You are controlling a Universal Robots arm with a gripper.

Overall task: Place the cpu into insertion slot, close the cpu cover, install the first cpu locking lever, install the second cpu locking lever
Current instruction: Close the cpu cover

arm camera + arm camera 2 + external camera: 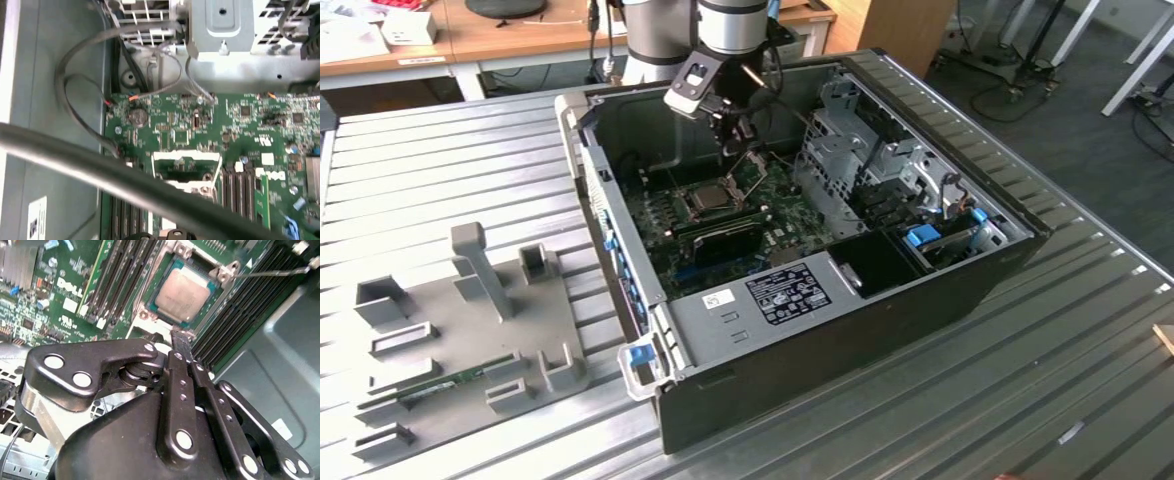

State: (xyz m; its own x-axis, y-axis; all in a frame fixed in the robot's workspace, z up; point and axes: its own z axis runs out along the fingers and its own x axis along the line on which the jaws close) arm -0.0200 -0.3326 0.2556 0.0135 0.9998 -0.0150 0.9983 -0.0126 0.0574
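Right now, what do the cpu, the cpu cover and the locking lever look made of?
cpu: probably a metal top plate; matte grey with a soft, even sheen.
cpu cover: thin sheet metal, bright silvery; it reads as a pale flat frame around an open window.
locking lever: bare metal wire, likely steel; a thin rod with a light glint.

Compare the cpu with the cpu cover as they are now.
Pose: the cpu lies flat in the insertion slot, while the cpu cover stands raised off it, open. Form: the cpu is a solid plate, while the cpu cover is a thin frame with a large window, and green board shows through it. Both are square and silvery.
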